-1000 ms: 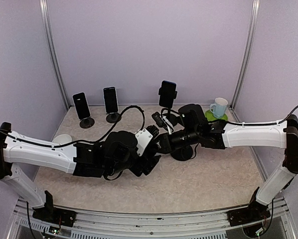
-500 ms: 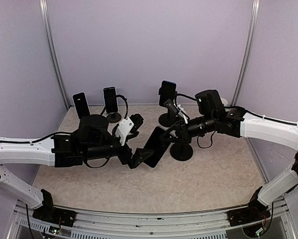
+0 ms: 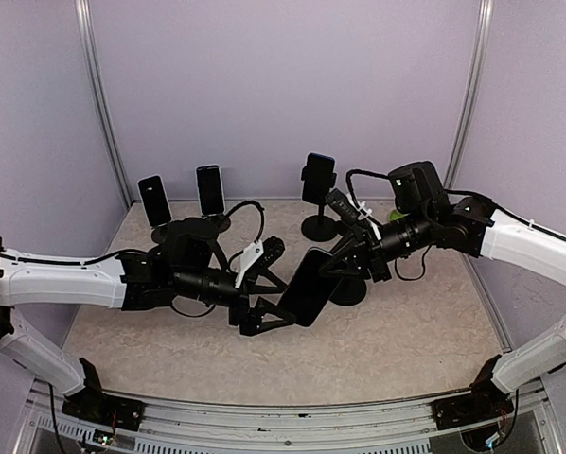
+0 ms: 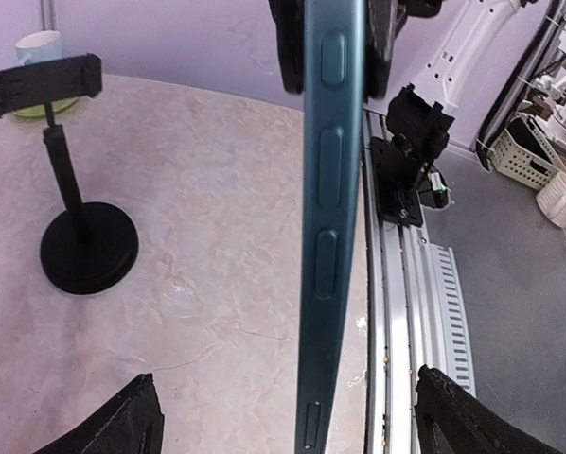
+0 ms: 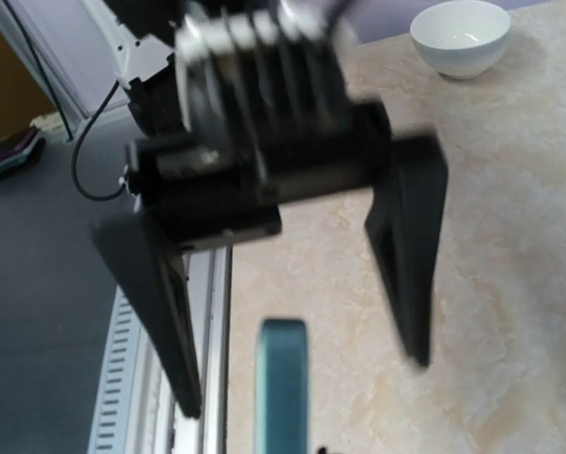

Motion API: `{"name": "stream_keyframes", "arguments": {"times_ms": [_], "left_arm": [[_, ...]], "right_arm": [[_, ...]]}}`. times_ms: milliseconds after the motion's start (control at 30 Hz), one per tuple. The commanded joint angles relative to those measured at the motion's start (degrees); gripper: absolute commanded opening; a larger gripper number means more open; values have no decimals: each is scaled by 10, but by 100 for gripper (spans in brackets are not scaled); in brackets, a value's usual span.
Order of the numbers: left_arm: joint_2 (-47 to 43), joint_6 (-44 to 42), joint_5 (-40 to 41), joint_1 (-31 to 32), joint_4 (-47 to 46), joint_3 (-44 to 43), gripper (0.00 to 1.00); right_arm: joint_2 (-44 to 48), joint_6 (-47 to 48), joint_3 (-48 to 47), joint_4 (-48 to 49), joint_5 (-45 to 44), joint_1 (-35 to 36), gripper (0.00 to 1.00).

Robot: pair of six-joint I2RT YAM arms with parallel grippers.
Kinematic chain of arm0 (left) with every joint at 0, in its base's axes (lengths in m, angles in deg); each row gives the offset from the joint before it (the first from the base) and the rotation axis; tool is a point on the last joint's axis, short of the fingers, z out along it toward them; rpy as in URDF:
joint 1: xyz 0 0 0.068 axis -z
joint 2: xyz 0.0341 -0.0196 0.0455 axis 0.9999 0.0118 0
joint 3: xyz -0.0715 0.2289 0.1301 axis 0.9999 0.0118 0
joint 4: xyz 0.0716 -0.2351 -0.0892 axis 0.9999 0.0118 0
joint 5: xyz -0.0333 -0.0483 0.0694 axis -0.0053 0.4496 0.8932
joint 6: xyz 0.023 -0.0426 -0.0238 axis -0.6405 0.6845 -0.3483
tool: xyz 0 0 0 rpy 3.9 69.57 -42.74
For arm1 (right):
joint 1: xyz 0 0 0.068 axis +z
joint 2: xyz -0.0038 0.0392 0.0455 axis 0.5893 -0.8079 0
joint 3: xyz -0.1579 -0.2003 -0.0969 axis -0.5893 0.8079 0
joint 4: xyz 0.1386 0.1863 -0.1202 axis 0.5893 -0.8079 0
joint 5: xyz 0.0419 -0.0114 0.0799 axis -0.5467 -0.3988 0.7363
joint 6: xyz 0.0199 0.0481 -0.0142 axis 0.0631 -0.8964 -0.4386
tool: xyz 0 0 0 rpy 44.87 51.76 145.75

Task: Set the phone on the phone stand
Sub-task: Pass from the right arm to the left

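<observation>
A teal-edged phone (image 3: 311, 284) hangs tilted over the middle of the table. My right gripper (image 3: 345, 262) is shut on its upper end (image 4: 332, 38). My left gripper (image 3: 267, 287) is open, with its two black fingertips (image 4: 132, 416) wide apart on either side of the phone's lower end (image 4: 321, 284) and touching neither face. The empty phone stand (image 4: 75, 236) is a black post on a round base with a clamp on top. It stands just behind the phone (image 5: 281, 388), and its base (image 3: 351, 293) is partly hidden.
Three other phones stand on stands along the back: two at the left (image 3: 154, 200) (image 3: 210, 189) and one at the centre (image 3: 318, 178). A white cup (image 4: 39, 45) on a green saucer sits back right. A white bowl (image 5: 461, 36) sits behind the left arm. The metal front rail (image 4: 397, 312) runs close by.
The two arms were bunched together at mid-table and have drawn apart. The right gripper has carried the phone up and to the right. The left gripper has stayed open and now straddles the phone's lower end.
</observation>
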Motion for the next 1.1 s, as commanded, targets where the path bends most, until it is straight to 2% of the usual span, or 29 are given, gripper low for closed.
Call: {"name": "stream_keyframes", "arguments": {"times_ms": [0,233,533,633,767,833,900,933,1000,1067], "left_arm": [[30,24,-88,-3,-26,-25,87],[54,42,-122,-3,-54,-34,60],[57,50,-124,-3,-72,-32,21],[61,51,-125,-3,-73,-33,0],[61,54,-124,-2,-77,-32,0],[59,55,-124,-2,-81,-31,0],[57,58,-122,-2,-88,-28,0],[55,59,-121,-2,-92,-26,0],[50,61,-119,-2,-100,-22,0],[45,64,-117,-2,-109,-16,0]], "right_arm": [[15,47,-19,-2,22,11,0],[16,57,-4,10,33,13,0],[33,40,30,64,43,13,0],[36,35,39,78,45,13,0],[35,32,44,88,50,12,0],[36,30,49,97,56,13,12],[39,15,61,123,59,13,36],[41,2,71,147,59,13,43],[46,-27,91,198,69,12,53],[50,-61,110,255,74,13,58]]}}
